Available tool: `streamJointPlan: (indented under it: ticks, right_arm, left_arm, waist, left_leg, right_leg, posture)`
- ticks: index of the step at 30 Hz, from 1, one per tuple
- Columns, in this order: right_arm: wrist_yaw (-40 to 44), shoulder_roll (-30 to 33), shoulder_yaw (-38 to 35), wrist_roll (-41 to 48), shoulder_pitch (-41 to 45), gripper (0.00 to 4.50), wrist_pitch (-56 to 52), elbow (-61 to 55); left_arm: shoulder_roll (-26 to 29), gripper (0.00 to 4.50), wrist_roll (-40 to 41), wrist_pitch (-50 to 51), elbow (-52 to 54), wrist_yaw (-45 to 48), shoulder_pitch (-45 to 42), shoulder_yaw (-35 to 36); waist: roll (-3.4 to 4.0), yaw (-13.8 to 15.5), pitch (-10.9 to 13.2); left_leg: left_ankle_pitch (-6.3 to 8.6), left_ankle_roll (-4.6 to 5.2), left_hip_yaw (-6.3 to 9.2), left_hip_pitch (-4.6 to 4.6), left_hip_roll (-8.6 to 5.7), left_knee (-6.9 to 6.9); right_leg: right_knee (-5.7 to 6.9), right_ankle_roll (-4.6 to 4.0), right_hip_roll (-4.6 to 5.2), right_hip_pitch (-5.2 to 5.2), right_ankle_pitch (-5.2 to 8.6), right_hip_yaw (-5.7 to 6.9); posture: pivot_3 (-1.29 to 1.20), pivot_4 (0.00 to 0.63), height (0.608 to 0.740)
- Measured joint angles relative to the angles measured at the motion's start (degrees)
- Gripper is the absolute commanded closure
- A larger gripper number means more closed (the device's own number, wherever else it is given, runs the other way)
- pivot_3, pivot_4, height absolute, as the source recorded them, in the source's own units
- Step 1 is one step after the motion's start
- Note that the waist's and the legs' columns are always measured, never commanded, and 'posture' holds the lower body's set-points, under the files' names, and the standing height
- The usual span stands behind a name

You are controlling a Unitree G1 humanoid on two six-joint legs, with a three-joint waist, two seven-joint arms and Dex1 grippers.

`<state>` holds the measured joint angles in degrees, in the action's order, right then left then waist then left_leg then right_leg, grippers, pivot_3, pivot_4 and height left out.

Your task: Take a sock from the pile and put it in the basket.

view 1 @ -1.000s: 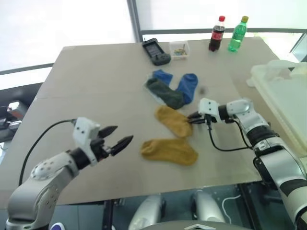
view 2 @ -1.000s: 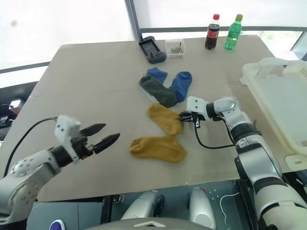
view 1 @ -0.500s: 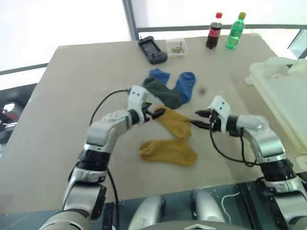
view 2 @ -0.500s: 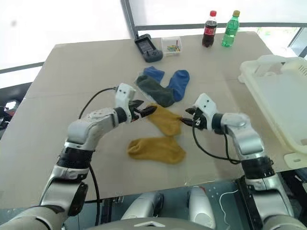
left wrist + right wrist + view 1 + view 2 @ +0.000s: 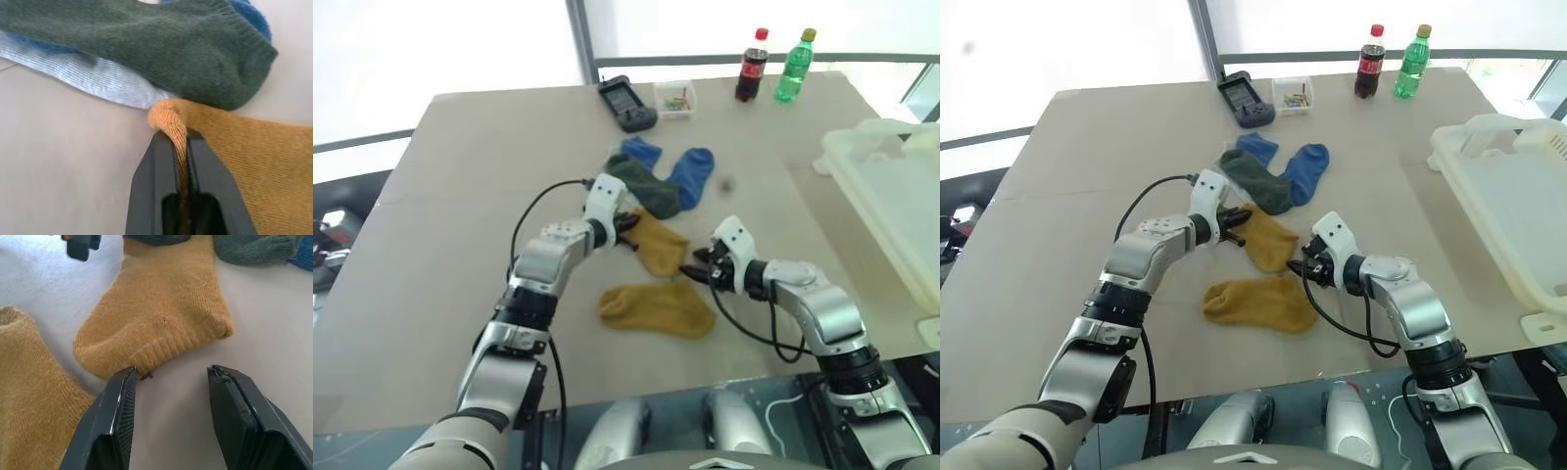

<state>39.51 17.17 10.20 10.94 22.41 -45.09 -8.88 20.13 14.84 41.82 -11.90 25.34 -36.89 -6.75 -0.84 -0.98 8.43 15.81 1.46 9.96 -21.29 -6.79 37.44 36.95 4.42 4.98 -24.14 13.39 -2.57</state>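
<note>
Mustard-yellow knit is pinched between the fingers of your left gripper (image 5: 180, 161): they are clamped on the edge of the upper yellow sock (image 5: 658, 243), right where it meets the dark green sock (image 5: 646, 188) of the pile (image 5: 1268, 181). So the pick looks made, but the sock lies flat on the table (image 5: 480, 166) and nothing is lifted yet.

Your right gripper (image 5: 171, 382) sits at the opposite end of the same sock, its fingers apart with bare tabletop between them; one fingertip (image 5: 128, 377) is just at the sock's hem, holding nothing. A second yellow sock (image 5: 656, 308) lies just beside it, toward you.

The basket (image 5: 1518, 206) stands well apart, far out to the right of both grippers, with no sock visible in it. What remains, as I judge it: raise the sock clear of the pile, carry it across to the basket, and release it inside.
</note>
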Motion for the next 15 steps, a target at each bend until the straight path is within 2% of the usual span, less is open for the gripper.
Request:
streamJointPlan:
  ticks: [12, 15]
  right_arm:
    - [-3.2, -7.7, -5.3, 9.9, 3.8, 2.67, -11.0, 3.3]
    - [-4.3, -8.0, -5.5, 10.0, 4.0, 3.49, -10.8, 5.0]
  left_arm:
    - [-3.4, 4.5, 0.0, 7.8, 11.6, -5.8, 6.1, 3.5]
    - [-3.6, 4.5, 0.0, 8.2, 12.5, -6.1, 6.6, 3.8]
  waist:
    - [0.0, 0.1, 0.0]
    - [0.0, 0.1, 0.0]
  left_leg:
    - [0.0, -0.01, 0.0, 0.02, 0.0, 0.0]
    - [0.0, -0.01, -0.01, 0.02, -0.01, 0.0]
  right_leg:
    - [0.02, 0.0, -0.04, 0.01, 0.0, 0.0]
    - [0.01, 0.0, -0.06, 0.01, 0.0, -0.01]
  posture:
    - [0.0, 0.15, 0.74]
    - [0.0, 0.15, 0.74]
